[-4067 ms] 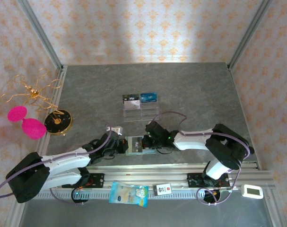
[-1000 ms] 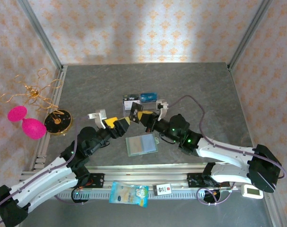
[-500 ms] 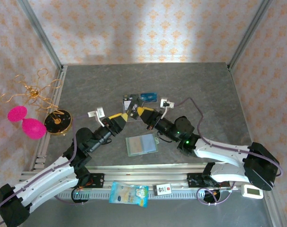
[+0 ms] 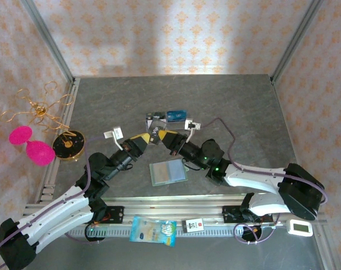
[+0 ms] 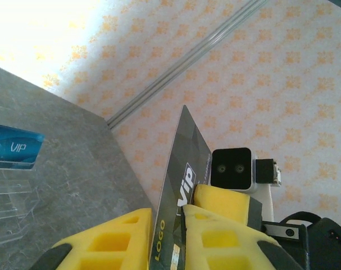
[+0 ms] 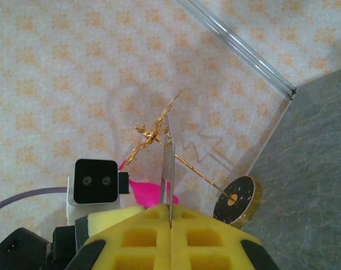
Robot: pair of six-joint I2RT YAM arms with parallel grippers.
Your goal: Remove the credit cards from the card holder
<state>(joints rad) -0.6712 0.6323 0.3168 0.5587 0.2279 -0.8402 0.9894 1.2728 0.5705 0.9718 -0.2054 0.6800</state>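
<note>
A dark card printed VIP and LOGO (image 4: 155, 131) hangs in the air over the middle of the table, in front of the rack. My right gripper (image 4: 161, 135) is shut on it from the right; in the right wrist view the card (image 6: 168, 163) stands edge-on out of the closed yellow pads of that gripper (image 6: 170, 211). My left gripper (image 4: 149, 137) meets it from the left, and its fingers (image 5: 167, 212) are closing on the same card (image 5: 184, 157). The sage-green card holder (image 4: 168, 172) lies open and flat on the table below. I cannot make out credit cards in its pockets.
A clear acrylic rack (image 4: 167, 127) behind the grippers holds a blue card (image 4: 176, 115) and a dark card (image 4: 153, 117). A gold wire stand (image 4: 38, 109) on a black base (image 4: 68, 145) and pink pieces (image 4: 32, 145) stand at the left. A printed packet (image 4: 153, 230) lies on the front rail.
The left gripper's jaws went from shut to slightly open and are now closing on the card that the right gripper holds. Both grippers rose high above the table.
</note>
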